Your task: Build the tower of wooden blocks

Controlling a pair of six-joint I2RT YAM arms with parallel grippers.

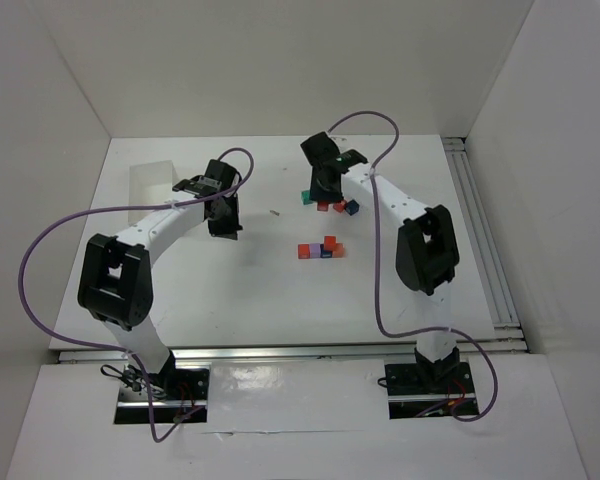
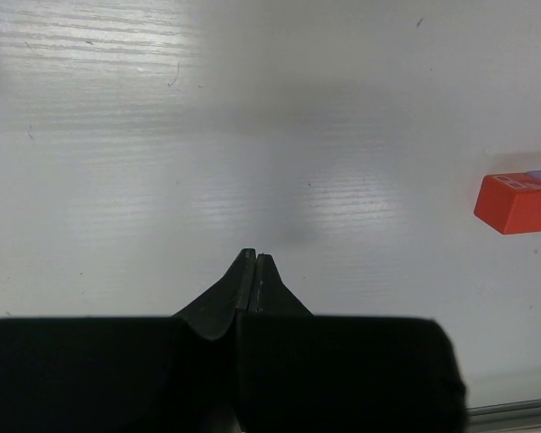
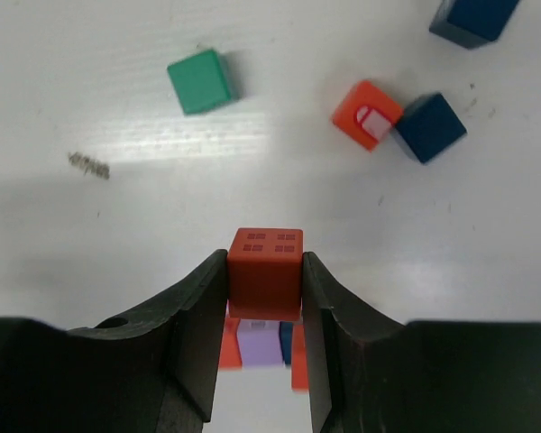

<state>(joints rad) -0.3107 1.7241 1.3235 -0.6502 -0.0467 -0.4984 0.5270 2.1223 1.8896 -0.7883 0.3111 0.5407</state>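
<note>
Nearest, the tower [image 1: 320, 248] sits mid-table, so far a short low row of red, purple and orange cubes. To its left, apart from it, the left gripper [image 2: 254, 259] hovers over the white table [image 1: 230, 290], its fingers pressed together on nothing. Farther back, the right gripper [image 3: 264, 287] is clamped on a red cube [image 3: 266, 257]. A teal cube [image 3: 199, 81], an orange cube [image 3: 367, 115] and dark blue cubes [image 3: 429, 127] lie loose beyond it.

Small painted wooden cubes, right wrist view.
Teal green wooden cube [image 3: 199, 80]: one, 11 o'clock.
Orange wooden cube [image 3: 367, 115]: one, 1 o'clock.
Dark blue wooden cubes [image 3: 430, 127]: two loose, 1 to 2 o'clock.
Red wooden cubes [image 3: 265, 273]: three, one centre, two 6 o'clock.
Purple wooden cube [image 3: 260, 341]: one, 6 o'clock.
</note>
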